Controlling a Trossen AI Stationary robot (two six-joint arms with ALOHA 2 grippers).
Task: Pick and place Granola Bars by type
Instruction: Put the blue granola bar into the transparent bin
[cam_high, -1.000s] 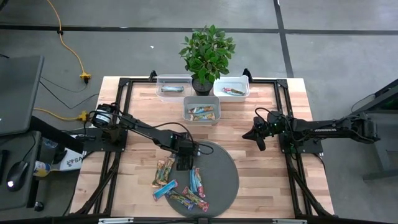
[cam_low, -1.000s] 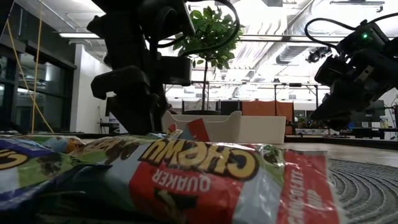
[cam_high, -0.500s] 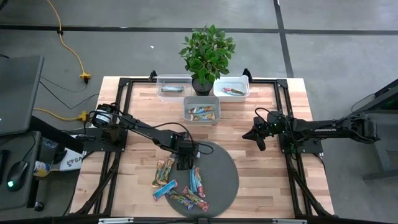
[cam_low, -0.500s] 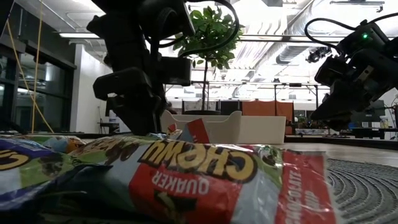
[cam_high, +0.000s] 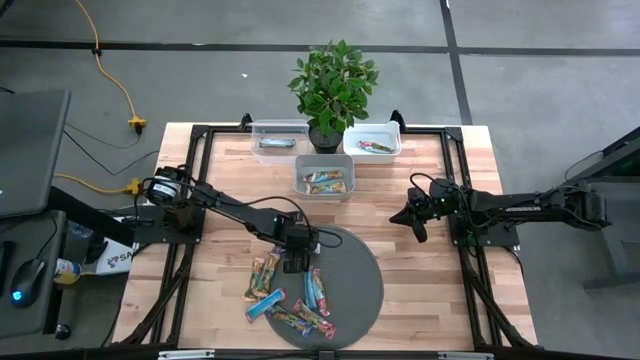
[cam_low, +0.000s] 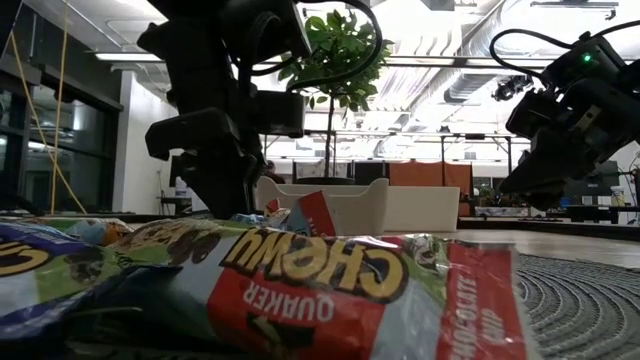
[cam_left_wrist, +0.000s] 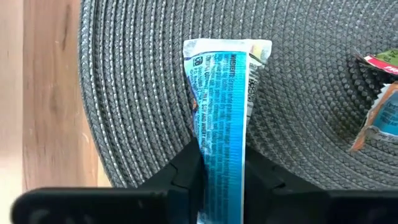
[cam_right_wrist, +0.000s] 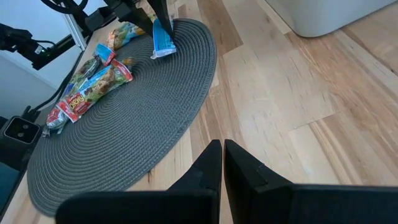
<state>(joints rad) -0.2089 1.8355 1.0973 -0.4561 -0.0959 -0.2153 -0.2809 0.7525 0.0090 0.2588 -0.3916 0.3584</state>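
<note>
My left gripper (cam_high: 292, 260) points down over the left edge of the round grey mat (cam_high: 350, 285), shut on a blue granola bar (cam_left_wrist: 225, 112). More bars lie near it. Yellow-brown ones (cam_high: 264, 275) rest on the wood. A blue one (cam_high: 318, 290) and red multicoloured ones (cam_high: 312, 322) rest on the mat. My right gripper (cam_high: 415, 222) hangs shut and empty above the table, right of the mat. My left gripper pinches the blue bar between its two fingers (cam_left_wrist: 186, 171), across the bar's two long edges (cam_left_wrist: 208, 155). The fingers come from above, pointing down. The bar slants away below them (cam_right_wrist: 163, 38), and I cannot tell whether its free end (cam_left_wrist: 227, 46) touches the mat.
Three bins stand at the far side: a clear one (cam_high: 280, 135) with a bar, a white one (cam_high: 372, 140) with a red bar, and one nearer the middle (cam_high: 325, 178) with yellow-brown bars. A potted plant (cam_high: 333, 85) stands between the back two.
My left gripper has shut on the blue bar at the mat's left edge and has not risen with it. My right arm has kept still.
</note>
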